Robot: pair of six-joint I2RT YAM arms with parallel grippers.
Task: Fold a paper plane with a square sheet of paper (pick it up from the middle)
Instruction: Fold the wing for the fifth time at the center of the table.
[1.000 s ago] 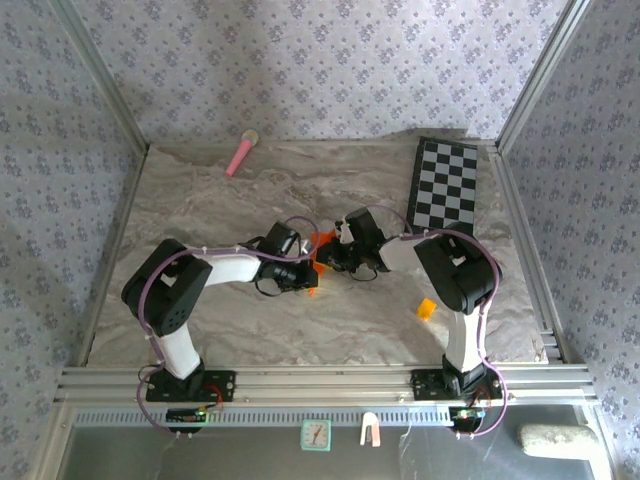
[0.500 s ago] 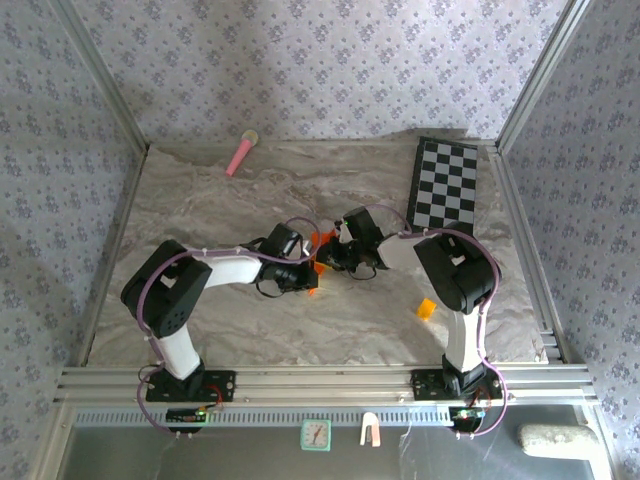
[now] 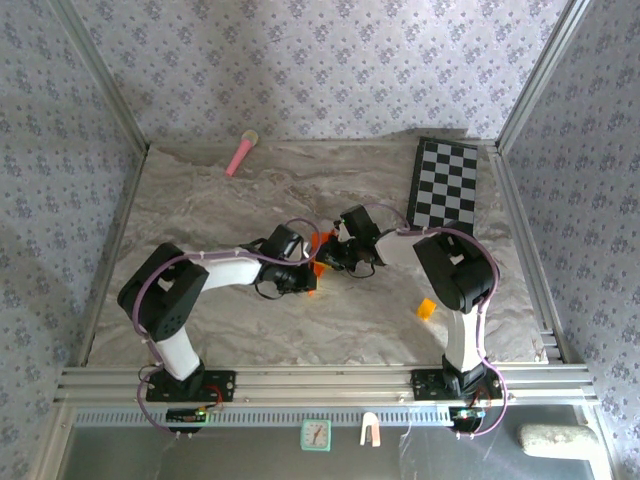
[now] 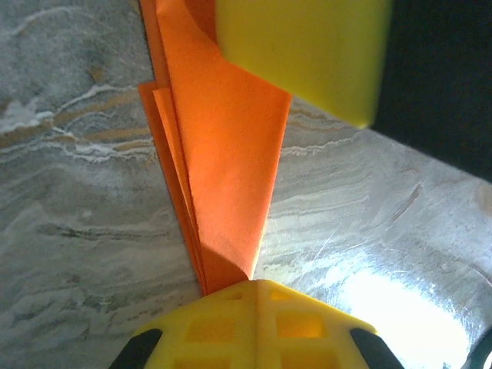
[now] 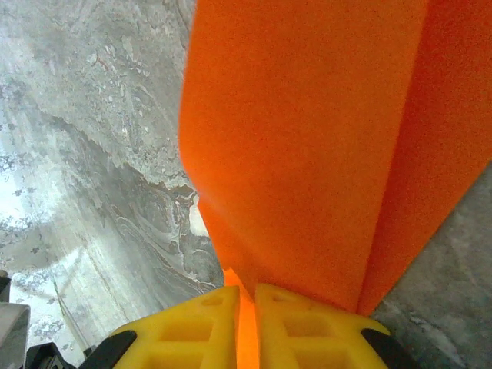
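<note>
The square sheet of paper is folded into a slim, layered orange dart, the paper plane [image 3: 319,262], held at the middle of the table between both grippers. In the left wrist view the plane [image 4: 223,154] narrows down into my left gripper [image 4: 257,283], whose yellow jaws are pressed together on its tip. A yellow finger [image 4: 307,46] of the other gripper sits at its far end. In the right wrist view the plane [image 5: 307,138] fans out from my right gripper [image 5: 246,296], shut with a strip of orange pinched in the slit. From above, the left gripper [image 3: 309,270] and right gripper [image 3: 329,252] nearly touch.
A black-and-white checkerboard [image 3: 445,185] lies at the back right. A pink stick [image 3: 241,153] rests at the back left by the wall. A small yellow-orange block [image 3: 426,308] sits beside the right arm's base. Metal frame rails border the marbled table [image 3: 200,200].
The right wrist has shifted slightly back and left, and the left arm's elbow has edged left. Both grippers have kept their hold on the paper.
</note>
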